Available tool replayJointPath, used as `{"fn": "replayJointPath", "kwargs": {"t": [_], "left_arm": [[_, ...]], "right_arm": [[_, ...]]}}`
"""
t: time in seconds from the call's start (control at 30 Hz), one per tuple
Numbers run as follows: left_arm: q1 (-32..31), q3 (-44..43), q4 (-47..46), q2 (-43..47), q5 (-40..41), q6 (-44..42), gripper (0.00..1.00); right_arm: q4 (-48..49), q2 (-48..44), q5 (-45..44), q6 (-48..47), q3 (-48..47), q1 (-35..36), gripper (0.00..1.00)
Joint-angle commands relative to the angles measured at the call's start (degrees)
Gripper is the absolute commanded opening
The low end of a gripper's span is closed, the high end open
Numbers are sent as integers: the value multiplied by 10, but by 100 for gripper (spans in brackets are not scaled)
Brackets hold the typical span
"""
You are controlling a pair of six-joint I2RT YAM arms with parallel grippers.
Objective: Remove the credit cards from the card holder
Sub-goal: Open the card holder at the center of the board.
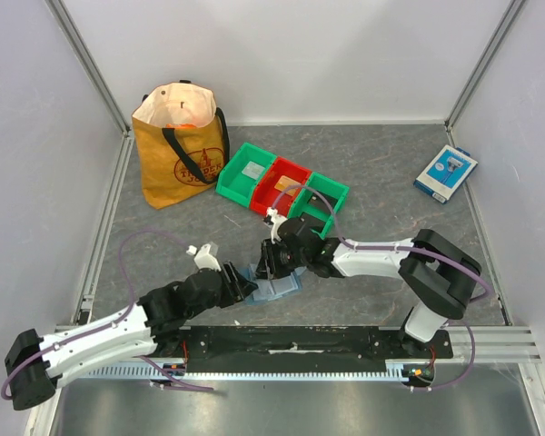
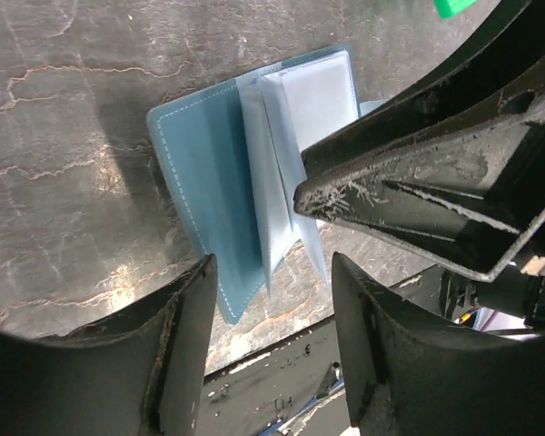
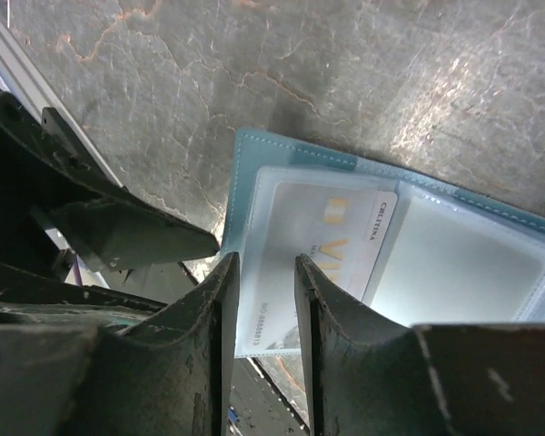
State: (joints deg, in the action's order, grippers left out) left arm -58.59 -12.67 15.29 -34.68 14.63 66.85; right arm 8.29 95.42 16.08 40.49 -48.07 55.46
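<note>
At the near centre of the table (image 1: 372,163), the card holder (image 2: 200,163) lies open and flat between both grippers. The left gripper (image 2: 272,272), just left of the holder, has its jaws wide apart and empty. The right gripper (image 3: 265,263) hangs over the clear sleeve's edge, jaws narrowly parted, with no visible grip. One credit card (image 3: 331,232) sits inside that sleeve.

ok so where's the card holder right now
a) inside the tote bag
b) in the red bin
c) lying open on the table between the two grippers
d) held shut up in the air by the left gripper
c, since the card holder lies spread open on the table, with the left gripper and the right gripper close over it from either side.
</note>
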Motion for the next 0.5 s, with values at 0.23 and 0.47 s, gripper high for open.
{"fn": "replayJointPath", "kwargs": {"t": [0.23, 0.47], "left_arm": [[0, -65, 104, 25, 52, 4, 46], [0, -113, 93, -8, 34, -26, 38]], "right_arm": [[-12, -59, -61, -28, 11, -4, 45], [29, -5, -26, -15, 4, -5, 45]]}}
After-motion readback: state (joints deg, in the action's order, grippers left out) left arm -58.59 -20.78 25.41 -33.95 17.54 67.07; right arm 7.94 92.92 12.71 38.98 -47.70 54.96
